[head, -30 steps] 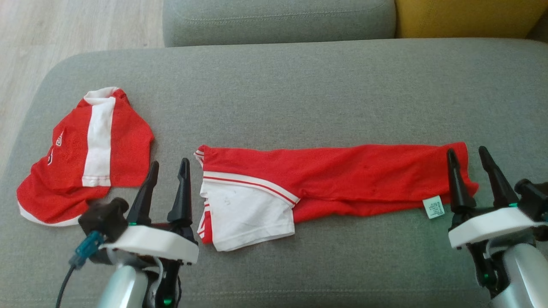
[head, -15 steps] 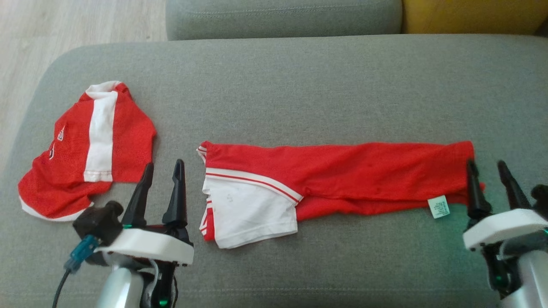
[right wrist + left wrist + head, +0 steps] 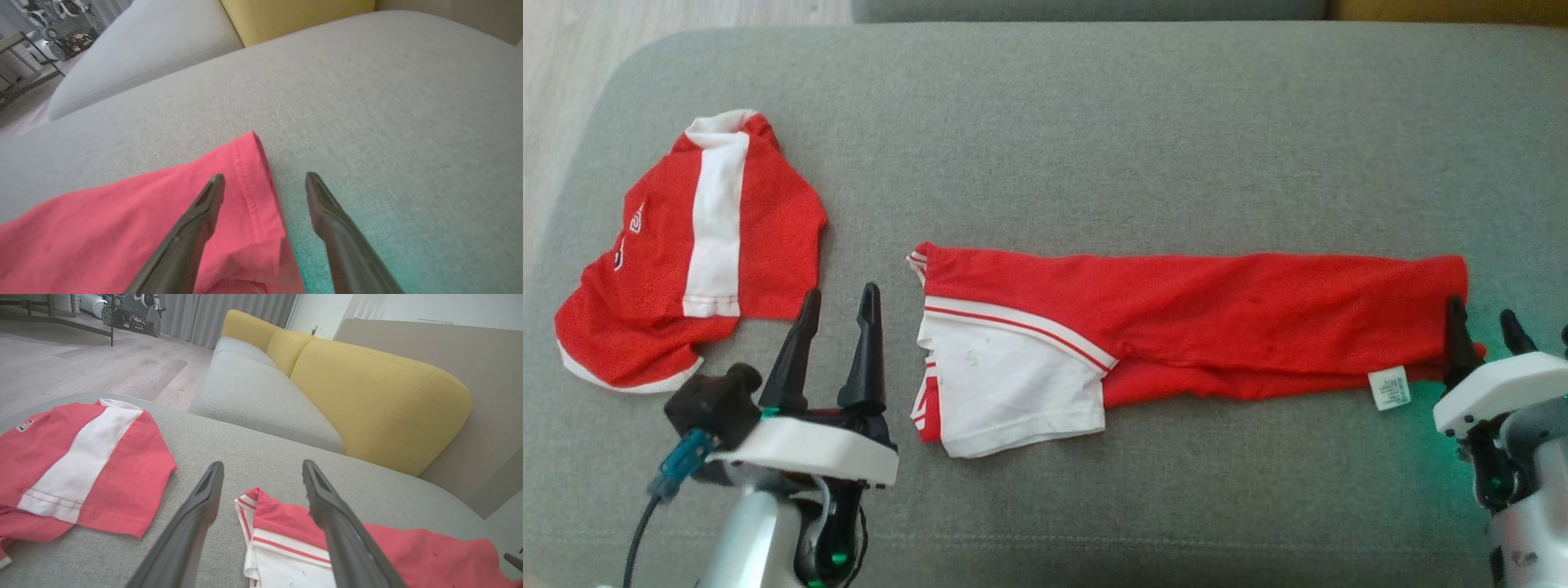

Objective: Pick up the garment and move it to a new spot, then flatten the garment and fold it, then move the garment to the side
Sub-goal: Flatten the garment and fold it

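A red and white garment [image 3: 1217,327] lies folded into a long strip across the grey sofa seat [image 3: 1094,122], its white part at the left end and a small label at the right. My left gripper [image 3: 841,294] stands open just left of the strip's white end; in the left wrist view the garment [image 3: 282,518] lies under and beyond the open left gripper [image 3: 262,465]. My right gripper [image 3: 1480,309] is open at the strip's right end. In the right wrist view the open right gripper [image 3: 265,176] straddles the garment's [image 3: 122,216] hemmed edge, one finger over the cloth.
A second red and white garment [image 3: 686,253] lies crumpled at the seat's left end, also seen as the second garment [image 3: 81,465] left of my left fingers. Yellow back cushions [image 3: 367,400] and another grey seat [image 3: 253,392] lie beyond. Wooden floor [image 3: 556,49] is off the left edge.
The whole picture has slid upward, so the camera has tilted down. Against the garment, the right gripper has lowered at the strip's right end, while the left has hardly moved. Both stay open.
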Tool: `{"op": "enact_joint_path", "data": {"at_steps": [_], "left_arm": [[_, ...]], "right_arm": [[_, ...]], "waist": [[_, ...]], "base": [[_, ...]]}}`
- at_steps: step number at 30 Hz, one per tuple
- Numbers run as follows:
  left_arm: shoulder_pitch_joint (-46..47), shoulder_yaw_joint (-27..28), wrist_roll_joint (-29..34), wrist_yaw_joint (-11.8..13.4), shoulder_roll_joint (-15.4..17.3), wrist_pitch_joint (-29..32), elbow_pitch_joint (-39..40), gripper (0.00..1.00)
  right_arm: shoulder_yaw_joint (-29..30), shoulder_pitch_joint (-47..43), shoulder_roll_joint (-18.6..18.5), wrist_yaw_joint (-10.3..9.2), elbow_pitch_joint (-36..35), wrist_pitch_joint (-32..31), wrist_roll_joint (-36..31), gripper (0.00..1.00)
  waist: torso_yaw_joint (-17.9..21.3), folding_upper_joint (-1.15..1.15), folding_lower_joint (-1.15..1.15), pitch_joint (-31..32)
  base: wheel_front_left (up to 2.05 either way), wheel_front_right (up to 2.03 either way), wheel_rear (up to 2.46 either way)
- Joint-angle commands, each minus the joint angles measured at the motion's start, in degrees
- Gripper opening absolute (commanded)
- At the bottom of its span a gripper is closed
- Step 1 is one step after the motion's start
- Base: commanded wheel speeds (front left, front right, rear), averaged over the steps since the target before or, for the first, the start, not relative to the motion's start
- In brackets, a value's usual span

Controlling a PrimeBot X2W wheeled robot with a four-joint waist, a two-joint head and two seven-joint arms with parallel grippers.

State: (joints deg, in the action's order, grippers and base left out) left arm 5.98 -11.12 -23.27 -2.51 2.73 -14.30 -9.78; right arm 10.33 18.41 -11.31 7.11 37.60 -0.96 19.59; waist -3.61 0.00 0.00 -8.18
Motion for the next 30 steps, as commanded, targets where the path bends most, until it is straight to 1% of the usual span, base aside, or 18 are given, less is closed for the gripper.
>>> {"op": "enact_joint_path", "data": {"at_steps": [1,6,10,11,12,13,17,23,27,30], "left_arm": [[2.8,1.4,0.2,0.3,0.2,-0.7,2.1,1.0],[3.2,1.6,0.3,0.4,0.2,-0.7,2.0,1.0],[3.6,2.0,0.3,0.4,0.2,-0.7,1.9,1.0],[3.7,2.1,0.3,0.4,0.2,-0.7,1.9,1.0],[3.7,2.2,0.3,0.4,0.2,-0.7,1.9,1.0],[3.7,2.3,0.3,0.4,0.2,-0.7,1.8,1.0],[3.7,2.5,0.2,0.5,0.2,-0.7,1.7,1.0],[3.5,2.4,0.1,0.6,0.2,-0.7,1.5,1.0],[3.2,2.3,0.0,0.6,0.2,-0.7,1.4,1.0],[3.2,2.1,-0.1,0.6,0.1,-0.7,1.4,1.0]], "right_arm": [[-1.0,2.3,-1.5,0.37,-0.2,-0.4,0.0,1.0],[-1.3,3.3,-1.7,0.37,2.8,-2.0,0.1,1.0],[-2.6,3.8,-1.9,0.37,5.0,-4.2,1.2,1.0],[-3.4,3.9,-1.9,0.37,5.4,-4.9,1.9,0.93],[-4.0,3.9,-2.0,0.37,5.6,-5.3,2.6,0.2],[-4.6,3.9,-2.1,0.37,5.5,-5.5,3.2,0.0],[-5.9,3.8,-3.2,0.37,5.4,-5.0,4.7,0.0],[-5.6,4.6,-5.3,0.37,6.0,-2.5,4.7,0.0],[-4.4,6.0,-7.0,0.37,7.0,-1.0,3.2,0.0],[-2.7,8.1,-9.3,0.37,8.4,0.1,0.9,0.0]], "waist": [[-0.5,0.0,0.0,-0.7],[-0.8,0.0,0.0,-1.3],[-1.1,0.0,0.0,-1.5],[-1.1,0.0,0.0,-1.5],[-1.1,0.0,0.0,-1.4],[-1.0,0.0,0.0,-1.4],[-0.9,0.0,0.0,-1.1],[-0.5,0.0,0.0,-0.4],[-0.4,0.0,0.0,0.1],[-0.3,0.0,0.0,0.3]], "base": [[0.0,0.0,0.0],[0.0,0.0,0.0],[0.0,0.0,0.0],[0.0,0.0,0.0],[0.0,0.0,0.0],[0.0,0.0,0.0],[0.0,0.0,0.0],[0.0,0.0,0.0],[0.0,0.0,0.0],[0.0,0.0,0.0]]}}
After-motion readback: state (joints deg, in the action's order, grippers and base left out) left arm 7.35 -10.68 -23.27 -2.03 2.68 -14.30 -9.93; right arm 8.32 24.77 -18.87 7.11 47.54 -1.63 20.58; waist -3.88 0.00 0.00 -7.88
